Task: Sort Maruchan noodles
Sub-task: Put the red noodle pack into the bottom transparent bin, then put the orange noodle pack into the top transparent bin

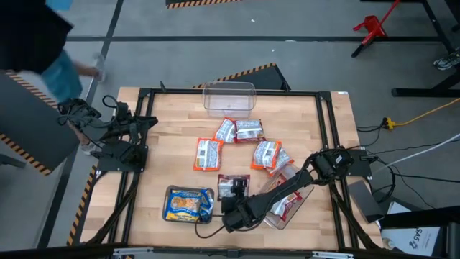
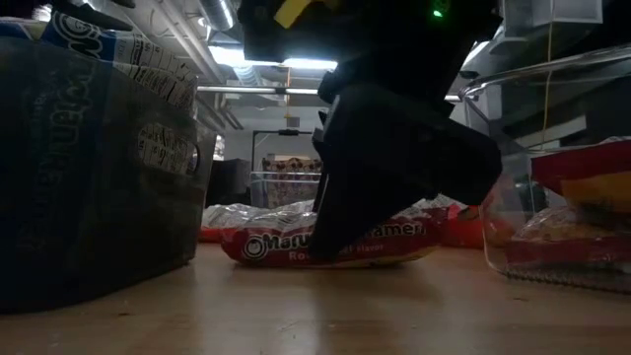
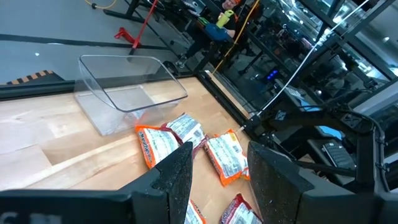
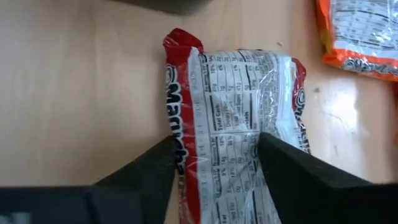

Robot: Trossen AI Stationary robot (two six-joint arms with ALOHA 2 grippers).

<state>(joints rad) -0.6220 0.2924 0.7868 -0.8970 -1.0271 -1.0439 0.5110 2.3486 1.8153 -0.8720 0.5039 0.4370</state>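
While the left gripper waited spread at the table's left edge, the right gripper stood spread astride a red packet lying flat near the front, between two tubs.

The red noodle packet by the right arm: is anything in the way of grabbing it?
Nothing visible. The right end effector hangs straight above the red noodle packet, fingers open on either side of it, with a tub standing clear to the left and right.
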